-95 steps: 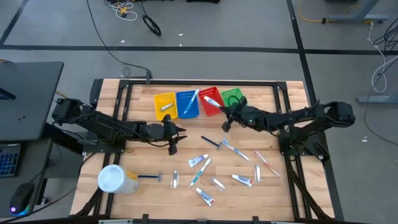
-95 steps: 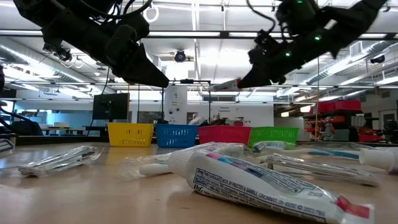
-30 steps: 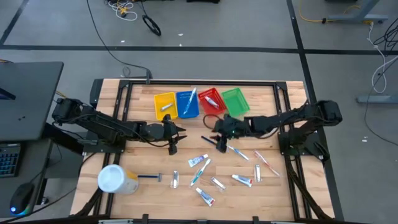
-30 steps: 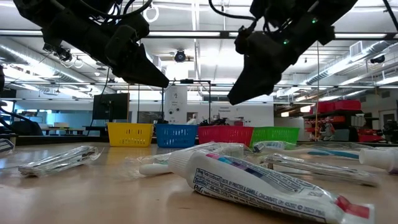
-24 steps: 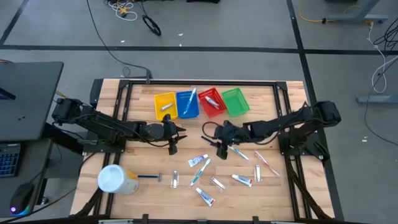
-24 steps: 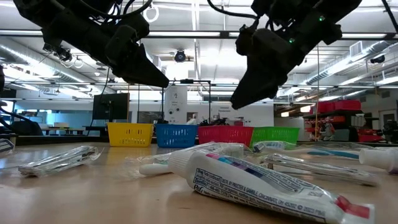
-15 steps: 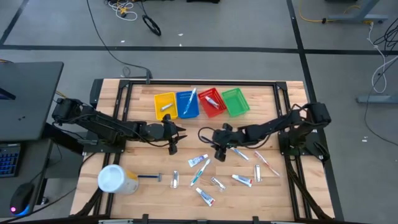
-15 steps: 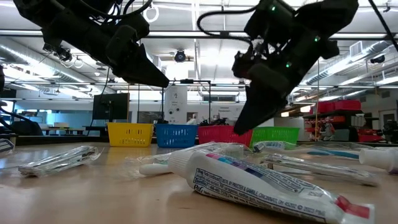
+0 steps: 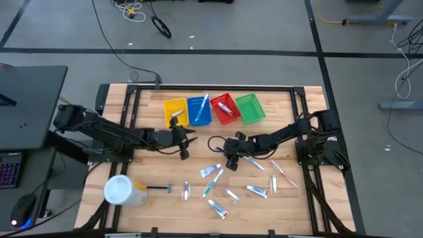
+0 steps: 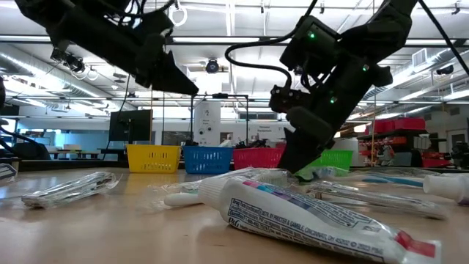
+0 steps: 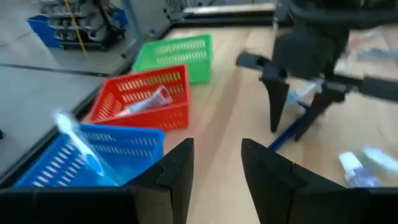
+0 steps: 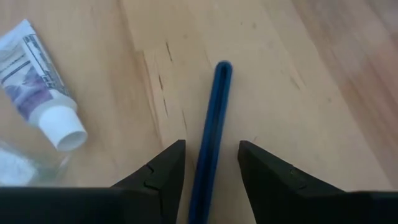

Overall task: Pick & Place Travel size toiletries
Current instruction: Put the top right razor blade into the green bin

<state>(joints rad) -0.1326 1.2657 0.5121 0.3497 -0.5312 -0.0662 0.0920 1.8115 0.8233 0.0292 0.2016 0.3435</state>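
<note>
The right gripper (image 12: 210, 163) is open around the blue stick (image 12: 211, 124), ready to grab it. The left gripper (image 11: 216, 163) waits open at nine o'clock on the desk (image 9: 145, 168).

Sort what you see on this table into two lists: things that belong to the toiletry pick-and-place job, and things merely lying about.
Job:
- blue razor stick, between the right gripper fingers
- loose tubes
- toothbrushes
- tube in the red basket

Lying about:
- white-and-yellow container
- cables on the floor
</note>
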